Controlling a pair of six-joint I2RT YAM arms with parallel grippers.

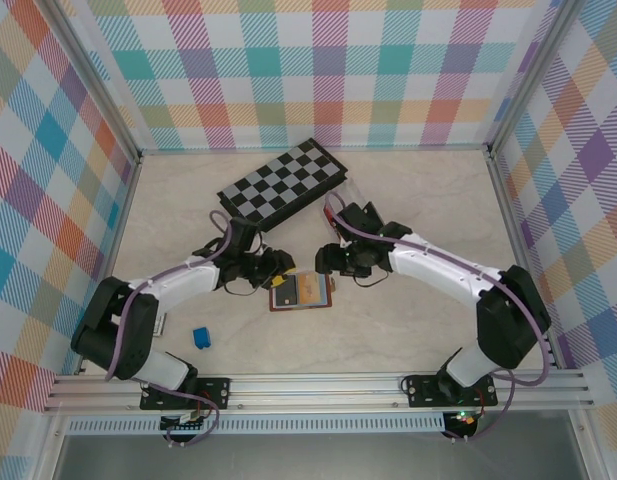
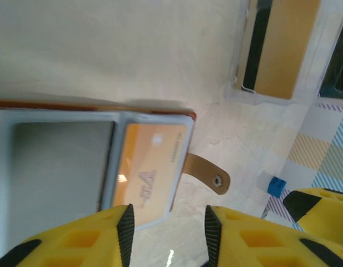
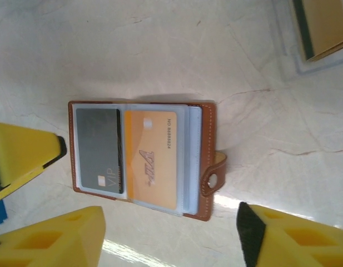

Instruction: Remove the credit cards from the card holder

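The left arm point(image 1: 178, 282) rises from its base at the near left edge, folds back at the elbow and reaches right toward the middle. The right arm point(image 1: 438, 268) mirrors it from the near right, reaching left. The left gripper point(image 1: 275, 268) and right gripper point(image 1: 331, 262) face each other, near but apart, both tilted downward. Seen from each wrist, the left gripper point(image 2: 167, 231) has its yellow fingers moderately parted, and the right gripper point(image 3: 171, 231) has its fingers spread wide.
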